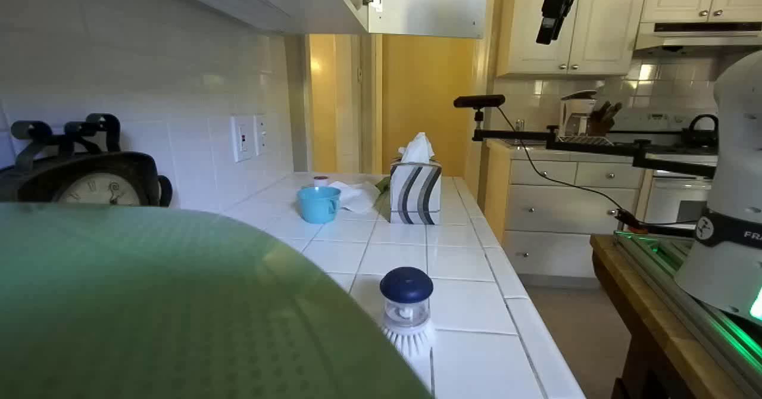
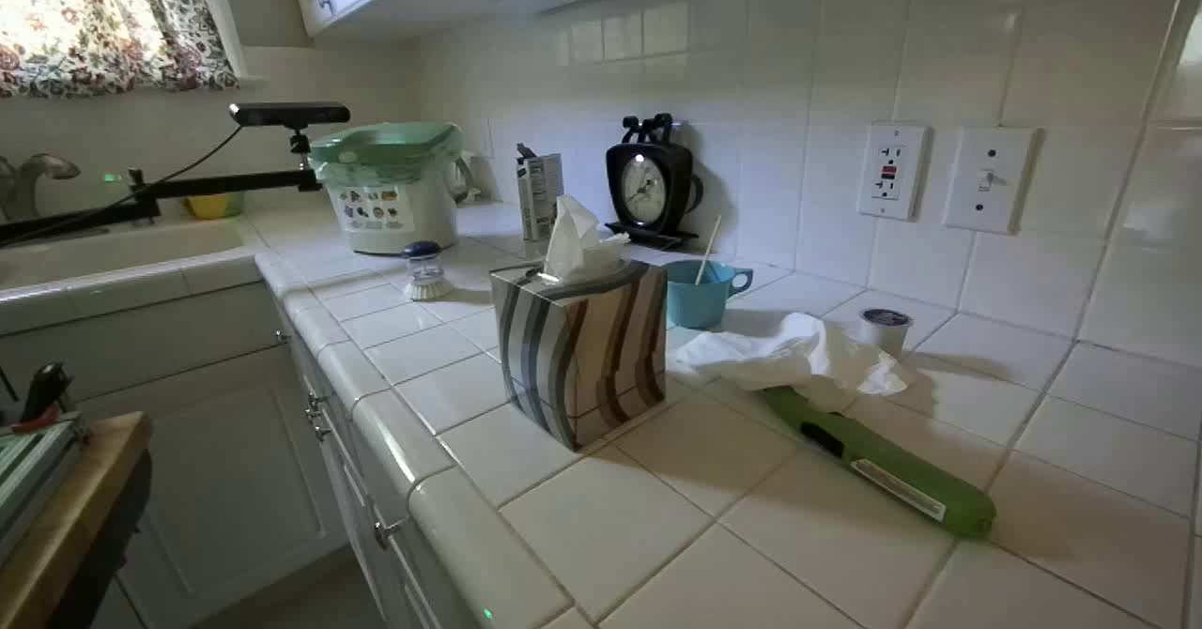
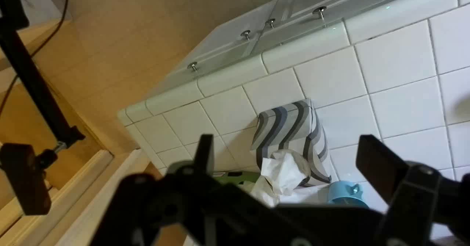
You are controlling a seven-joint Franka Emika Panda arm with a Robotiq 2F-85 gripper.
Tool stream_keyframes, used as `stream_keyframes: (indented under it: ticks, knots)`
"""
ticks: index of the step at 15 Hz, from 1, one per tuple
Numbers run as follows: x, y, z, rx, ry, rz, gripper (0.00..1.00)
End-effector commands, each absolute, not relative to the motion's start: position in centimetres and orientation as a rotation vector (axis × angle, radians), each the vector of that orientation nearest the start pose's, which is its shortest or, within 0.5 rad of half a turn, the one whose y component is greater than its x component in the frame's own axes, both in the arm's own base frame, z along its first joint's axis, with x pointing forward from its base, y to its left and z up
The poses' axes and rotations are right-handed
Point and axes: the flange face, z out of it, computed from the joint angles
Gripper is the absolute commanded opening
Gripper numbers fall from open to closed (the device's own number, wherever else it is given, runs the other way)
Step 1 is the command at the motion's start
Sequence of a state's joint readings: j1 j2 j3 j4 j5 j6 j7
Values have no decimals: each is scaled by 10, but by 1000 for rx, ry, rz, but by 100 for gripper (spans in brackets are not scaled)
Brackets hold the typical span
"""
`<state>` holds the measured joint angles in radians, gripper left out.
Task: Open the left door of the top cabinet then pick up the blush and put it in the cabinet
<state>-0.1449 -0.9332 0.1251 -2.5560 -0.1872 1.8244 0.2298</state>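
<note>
The dish brush (image 1: 406, 304), with its dark blue domed lid and white ribbed base, stands upright on the white tiled counter; it also shows in an exterior view (image 2: 425, 269). It is out of the wrist view. The top cabinet (image 1: 268, 0) hangs above the counter, and one of its doors (image 1: 425, 3) stands swung open. Its underside and some knobs show in an exterior view (image 2: 451, 5). My gripper (image 3: 287, 147) is open and empty in the wrist view, high over the counter. It shows at the top of an exterior view (image 1: 553, 21), right of the open door and apart from it.
A striped tissue box (image 2: 579, 347), a light blue mug (image 2: 697, 293), crumpled tissue (image 2: 798, 357) and a green tool (image 2: 892, 469) lie on the counter. A clock (image 2: 648, 183) stands by the wall. A camera arm (image 1: 595, 140) reaches out. A green lid (image 1: 178, 304) fills the foreground.
</note>
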Motion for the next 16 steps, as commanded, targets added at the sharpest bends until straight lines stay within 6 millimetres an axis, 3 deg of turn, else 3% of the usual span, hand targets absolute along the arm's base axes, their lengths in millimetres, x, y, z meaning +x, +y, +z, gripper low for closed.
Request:
stream_keyframes:
  ticks: [1, 12, 16]
  knots:
    - [292, -12, 564, -3361, 441, -371, 100]
    - [292, -12, 564, -3361, 441, -371, 100]
    - [307, -35, 565, -3234, 351, -428, 100]
